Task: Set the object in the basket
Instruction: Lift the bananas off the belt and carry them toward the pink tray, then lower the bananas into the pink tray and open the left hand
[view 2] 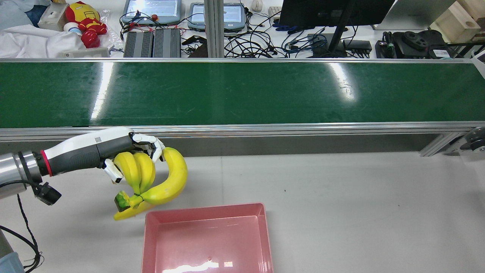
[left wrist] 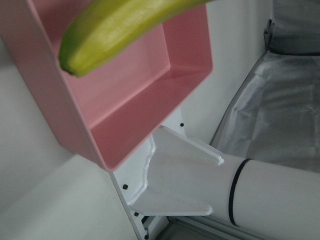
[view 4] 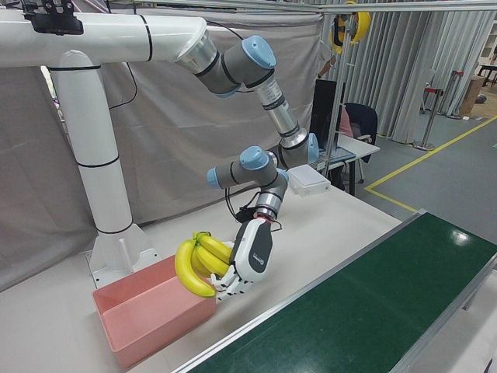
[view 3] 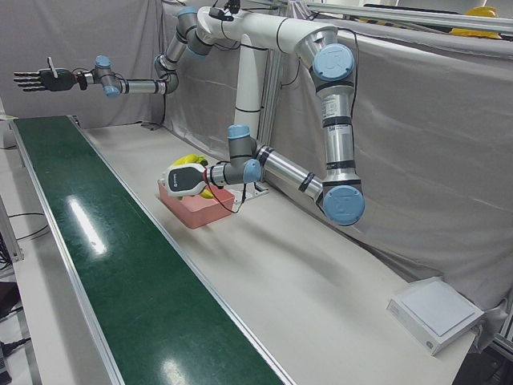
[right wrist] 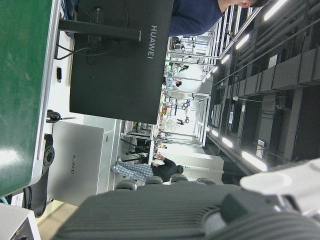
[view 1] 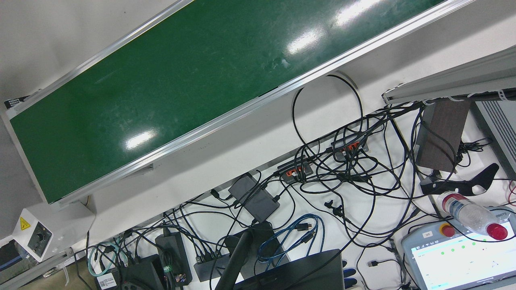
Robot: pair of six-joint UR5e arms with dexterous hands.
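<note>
A bunch of yellow bananas (view 2: 151,182) with a green stem end hangs in my left hand (view 2: 125,149), which is shut on it from the side. The bunch is in the air just left of and beyond the far-left corner of the pink basket (view 2: 206,212), above the white table. The basket looks empty. In the right-front view my left hand (view 4: 248,256) holds the bananas (view 4: 198,264) over the basket's edge (view 4: 147,315). The left hand view shows a banana tip (left wrist: 115,30) above the basket (left wrist: 140,95). My right hand (view 3: 36,79) is raised high at the far end, fingers spread, empty.
A long green conveyor belt (view 2: 242,93) runs along the far side of the table. The white table (view 2: 360,208) stretches to the right of the basket. The arms' white pedestal (view 4: 101,194) stands behind the basket. A white box (view 3: 437,313) lies at the table's near end.
</note>
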